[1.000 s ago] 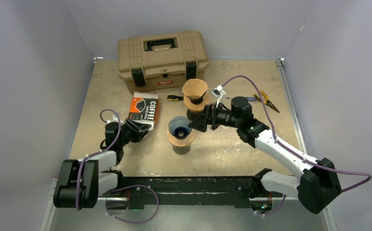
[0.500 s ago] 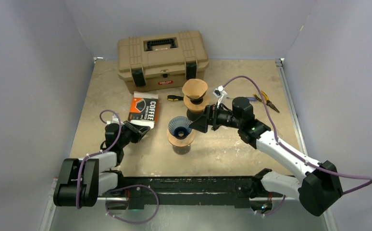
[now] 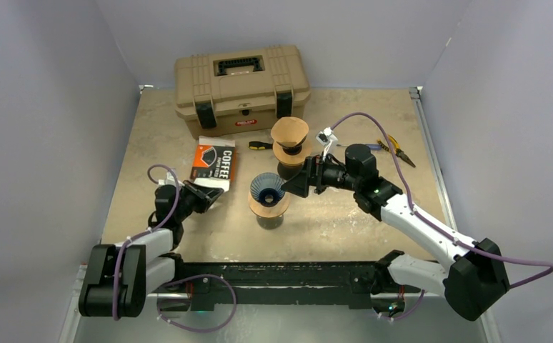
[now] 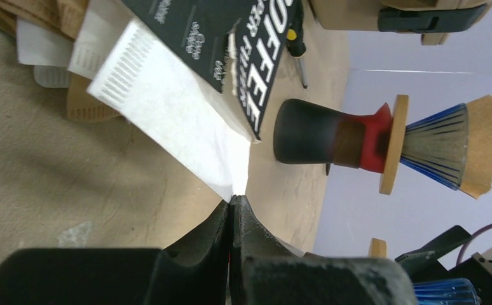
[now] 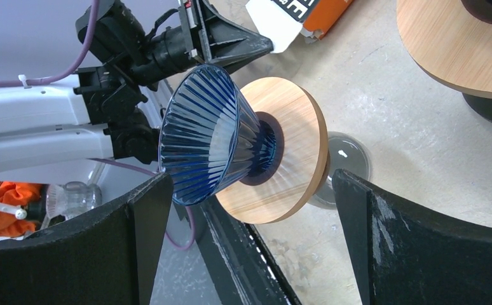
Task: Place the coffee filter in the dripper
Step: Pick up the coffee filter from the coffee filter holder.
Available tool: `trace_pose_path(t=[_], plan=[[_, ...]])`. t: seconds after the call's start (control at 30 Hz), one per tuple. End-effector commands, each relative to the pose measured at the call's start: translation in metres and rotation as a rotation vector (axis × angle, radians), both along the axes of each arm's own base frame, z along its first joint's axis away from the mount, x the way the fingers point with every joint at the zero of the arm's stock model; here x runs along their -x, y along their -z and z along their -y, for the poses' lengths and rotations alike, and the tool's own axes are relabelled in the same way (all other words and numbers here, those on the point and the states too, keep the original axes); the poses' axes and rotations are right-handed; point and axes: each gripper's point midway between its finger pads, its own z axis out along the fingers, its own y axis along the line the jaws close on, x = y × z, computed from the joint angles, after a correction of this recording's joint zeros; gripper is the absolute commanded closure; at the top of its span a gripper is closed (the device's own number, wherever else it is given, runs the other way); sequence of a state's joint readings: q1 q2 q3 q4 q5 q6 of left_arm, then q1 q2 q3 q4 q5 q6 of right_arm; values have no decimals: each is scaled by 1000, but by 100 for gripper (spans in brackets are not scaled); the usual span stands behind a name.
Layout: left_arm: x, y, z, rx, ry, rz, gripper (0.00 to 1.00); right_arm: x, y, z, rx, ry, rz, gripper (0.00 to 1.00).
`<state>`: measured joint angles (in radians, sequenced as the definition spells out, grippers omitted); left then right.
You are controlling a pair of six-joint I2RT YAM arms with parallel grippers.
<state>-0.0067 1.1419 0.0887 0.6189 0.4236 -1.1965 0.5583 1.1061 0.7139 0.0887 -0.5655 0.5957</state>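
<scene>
A white coffee filter (image 4: 167, 108) sticks out of the black and orange filter box (image 4: 231, 38) lying on the table. My left gripper (image 4: 234, 202) is shut on the filter's pointed tip, low over the table just near-left of the box (image 3: 213, 163). The empty blue ribbed dripper (image 3: 267, 189) stands on its round wooden collar over a glass base at the table's middle. My right gripper (image 3: 295, 186) is open just right of it, and in the right wrist view the dripper (image 5: 208, 136) lies between its wide-apart fingers without touching them.
A second dripper (image 3: 289, 136) with a brown filter in it stands behind the empty one. A tan toolbox (image 3: 241, 86) sits at the back, a screwdriver (image 3: 261, 145) beside the box and pliers (image 3: 395, 148) at the right. Brown filters (image 4: 40, 13) lie inside the box.
My left gripper has closed onto the white filter's tip and its arm has shifted slightly. The right arm and the dripper have not moved.
</scene>
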Motion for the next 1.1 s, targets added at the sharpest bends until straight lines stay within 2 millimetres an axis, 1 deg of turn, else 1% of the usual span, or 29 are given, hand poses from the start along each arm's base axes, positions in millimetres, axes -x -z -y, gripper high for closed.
trace_pose_path(t=[0.0,0.3,0.7,0.9,1.07], plan=[[-2,-21,1,17,9,72,100,-6,-18,-3,-15,-1,64,1],[-5,-46,2,19,12,138,100,-7,-23,-3,-14,-2,74,1],[-9,-71,5,33,27,196,100,-8,-27,-1,-10,10,84,1],[-10,-90,4,7,32,238,100,-9,-29,-1,-8,17,90,1],[-13,-111,2,-44,44,283,100,-10,-34,0,-8,24,103,1]])
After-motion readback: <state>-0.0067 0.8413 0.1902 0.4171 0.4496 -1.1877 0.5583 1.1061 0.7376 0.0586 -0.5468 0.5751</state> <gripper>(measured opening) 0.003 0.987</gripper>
